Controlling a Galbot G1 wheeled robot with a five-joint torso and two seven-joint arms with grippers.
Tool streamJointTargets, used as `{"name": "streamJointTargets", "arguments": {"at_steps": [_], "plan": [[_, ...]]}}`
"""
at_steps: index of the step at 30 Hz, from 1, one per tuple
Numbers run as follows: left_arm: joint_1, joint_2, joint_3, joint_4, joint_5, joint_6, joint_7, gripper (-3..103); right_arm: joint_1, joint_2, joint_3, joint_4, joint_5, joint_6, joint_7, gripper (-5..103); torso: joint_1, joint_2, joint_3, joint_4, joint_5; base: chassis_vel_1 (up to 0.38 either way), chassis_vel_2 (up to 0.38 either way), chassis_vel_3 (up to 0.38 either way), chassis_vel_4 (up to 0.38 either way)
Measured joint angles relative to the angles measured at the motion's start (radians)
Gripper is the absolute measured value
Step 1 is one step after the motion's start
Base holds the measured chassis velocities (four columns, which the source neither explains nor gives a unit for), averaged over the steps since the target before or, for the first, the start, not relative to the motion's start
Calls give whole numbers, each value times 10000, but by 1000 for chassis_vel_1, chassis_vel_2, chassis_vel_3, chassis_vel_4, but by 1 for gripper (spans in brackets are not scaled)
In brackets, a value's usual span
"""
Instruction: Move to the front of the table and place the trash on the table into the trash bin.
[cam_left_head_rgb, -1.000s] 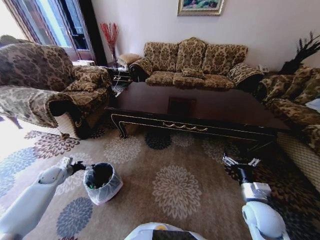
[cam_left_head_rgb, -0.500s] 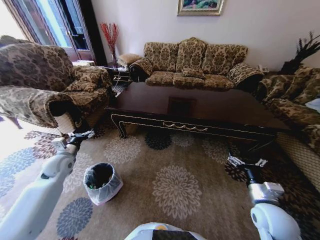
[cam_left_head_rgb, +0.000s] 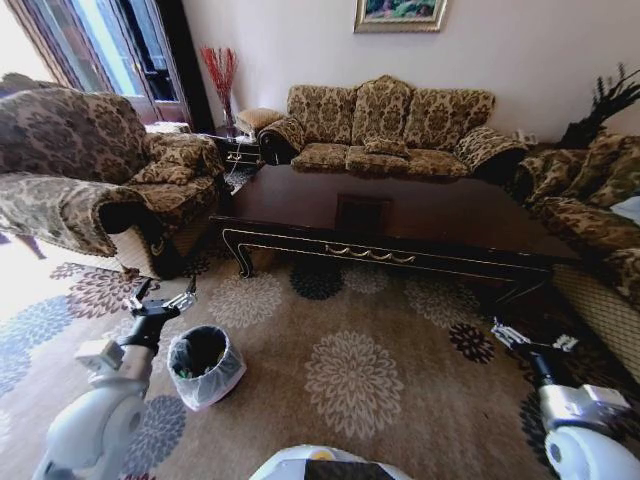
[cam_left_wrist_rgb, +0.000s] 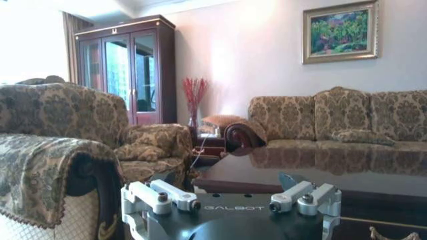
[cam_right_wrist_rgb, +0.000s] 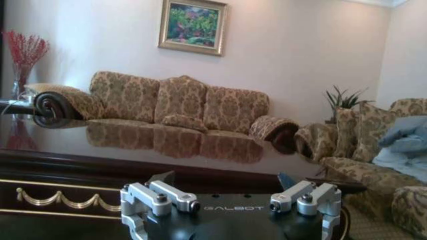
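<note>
The robot stands on the patterned carpet (cam_left_head_rgb: 360, 380) facing the table (cam_left_head_rgb: 420, 215), which lies at about 12 o'clock across the head view, its dark glossy top mirroring the sofa (cam_left_head_rgb: 390, 125) behind it. The trash bin (cam_left_head_rgb: 204, 366) sits on the carpet at about 10 o'clock from the robot's base, its white liner open and a few small items, too small to name, lying inside; it has not moved since the earlier frames.

The left gripper (cam_left_head_rgb: 161, 303) has changed most. A second ago it hung right beside the bin's left rim; half a second ago it had swung up toward the armchair (cam_left_head_rgb: 90, 170); now it has drawn back and sits just beyond the bin at about 11 o'clock from it, clear of the rim. Its fingers are spread wide and hold nothing, which the left wrist view confirms with both fingers (cam_left_wrist_rgb: 160, 197) parted over the table's edge.

The right gripper (cam_left_head_rgb: 527, 338) has slid steadily outward across the three frames, and now hovers over the carpet at about 3 o'clock, in front of the table's right end. It is likewise spread wide and empty, its fingers (cam_right_wrist_rgb: 303, 196) apart in the right wrist view.
</note>
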Motion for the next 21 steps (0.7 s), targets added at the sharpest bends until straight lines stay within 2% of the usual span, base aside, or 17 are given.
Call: {"name": "streamJointTargets", "arguments": {"at_steps": [7,10,12,15,21], "plan": [[455,-55,-489,81,-23,-227,498,100,29,-11,-131,611,-30,-460,131,100,1,0,1,0,-4,0,0,0,0],[612,-117,-167,77,-15,28,513,100,-172,30,-408,1033,-31,-590,204,100,1,0,1,0,-4,0,0,0,0],[537,-318,612,130,96,277,358,100,-408,141,-1013,1411,-181,-663,290,100,1,0,1,-3,-9,0,0,0,0],[400,-476,1075,310,349,392,418,100,-481,252,-1651,1621,-569,-710,392,100,1,0,1,-2,-8,0,0,0,0],[261,-426,1277,679,756,341,851,100,-463,393,-2691,1976,-1164,-981,624,100,2,0,2,-1,-7,0,0,0,0]]}}
